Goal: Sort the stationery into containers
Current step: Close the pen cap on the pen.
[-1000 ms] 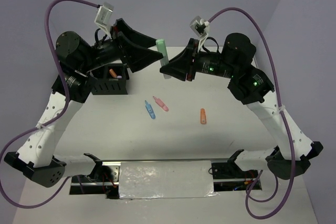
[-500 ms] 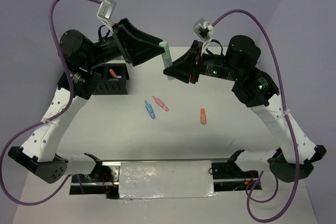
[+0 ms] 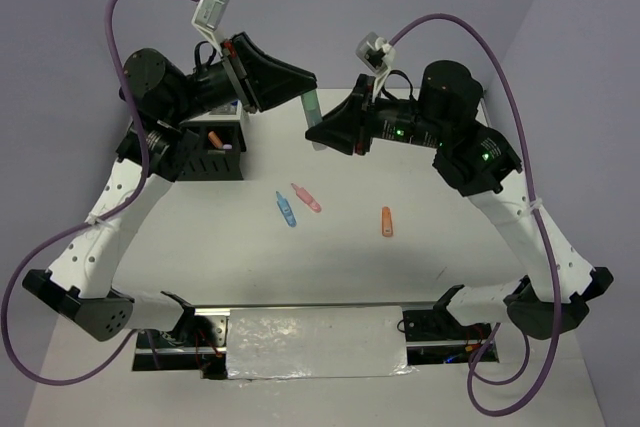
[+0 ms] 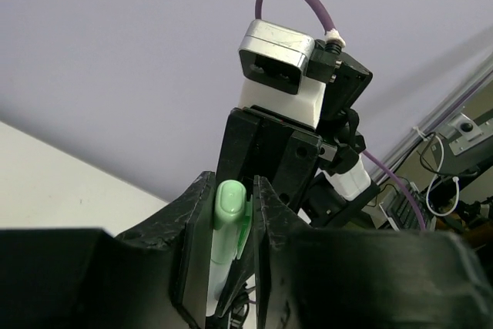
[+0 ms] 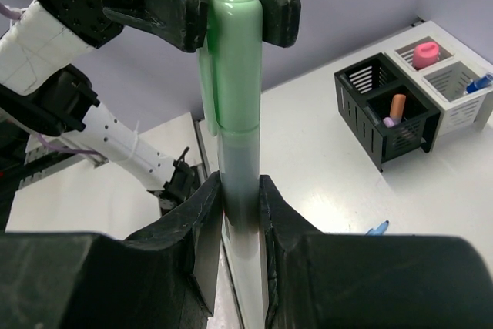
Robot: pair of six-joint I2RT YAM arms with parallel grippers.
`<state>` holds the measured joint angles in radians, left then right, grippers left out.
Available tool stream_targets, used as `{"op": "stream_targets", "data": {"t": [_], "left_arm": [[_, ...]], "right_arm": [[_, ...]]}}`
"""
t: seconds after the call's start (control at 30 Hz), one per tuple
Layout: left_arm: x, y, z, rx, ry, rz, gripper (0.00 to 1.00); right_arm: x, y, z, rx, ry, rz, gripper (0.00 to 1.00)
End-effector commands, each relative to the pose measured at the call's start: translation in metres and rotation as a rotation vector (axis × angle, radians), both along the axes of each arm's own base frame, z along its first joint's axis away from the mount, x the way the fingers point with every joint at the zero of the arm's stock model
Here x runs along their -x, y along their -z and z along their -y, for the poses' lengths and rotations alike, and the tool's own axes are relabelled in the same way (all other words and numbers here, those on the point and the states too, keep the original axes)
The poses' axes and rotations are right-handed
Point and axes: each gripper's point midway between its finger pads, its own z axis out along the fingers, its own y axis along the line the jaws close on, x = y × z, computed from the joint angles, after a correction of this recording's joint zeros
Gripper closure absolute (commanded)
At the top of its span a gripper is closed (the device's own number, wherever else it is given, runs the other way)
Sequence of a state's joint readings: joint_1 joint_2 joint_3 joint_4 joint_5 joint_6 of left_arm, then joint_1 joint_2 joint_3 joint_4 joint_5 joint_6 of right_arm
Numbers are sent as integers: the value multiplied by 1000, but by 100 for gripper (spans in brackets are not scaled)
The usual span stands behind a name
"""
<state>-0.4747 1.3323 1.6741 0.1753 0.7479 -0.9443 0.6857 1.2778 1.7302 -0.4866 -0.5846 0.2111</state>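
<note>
A mint green marker [image 3: 311, 105] stands upright in mid-air above the table's far middle. My right gripper [image 3: 318, 133] is shut on its pale barrel [image 5: 243, 190]. My left gripper [image 3: 305, 83] is shut on its green cap [image 4: 228, 209], one finger pressed on each side. The black organizer [image 3: 210, 166] sits at the far left under the left arm, with an orange marker [image 5: 397, 105] and a purple one [image 5: 387, 122] in it. On the table lie a blue marker [image 3: 286, 209], a pink marker [image 3: 306, 197] and an orange stub [image 3: 386, 221].
Two white mesh compartments [image 5: 454, 86] join the organizer [image 5: 381, 102]; one holds a pink-capped bottle [image 5: 425, 55], the other a blue item [image 5: 479, 82]. The arm bases and a foil-covered plate [image 3: 316, 341] line the near edge.
My left gripper has moved right over the marker's cap and closed on it. The right gripper has kept its hold on the barrel, staying in nearly the same place.
</note>
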Motion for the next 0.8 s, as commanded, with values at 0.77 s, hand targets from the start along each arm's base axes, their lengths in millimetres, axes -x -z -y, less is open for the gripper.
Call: {"op": "stream_targets", "data": {"t": [0.77], "left_arm": [[57,122,40,-188,129,-113,100]], "right_arm": [[-8,-174,9,-324,-19,276,100]]}}
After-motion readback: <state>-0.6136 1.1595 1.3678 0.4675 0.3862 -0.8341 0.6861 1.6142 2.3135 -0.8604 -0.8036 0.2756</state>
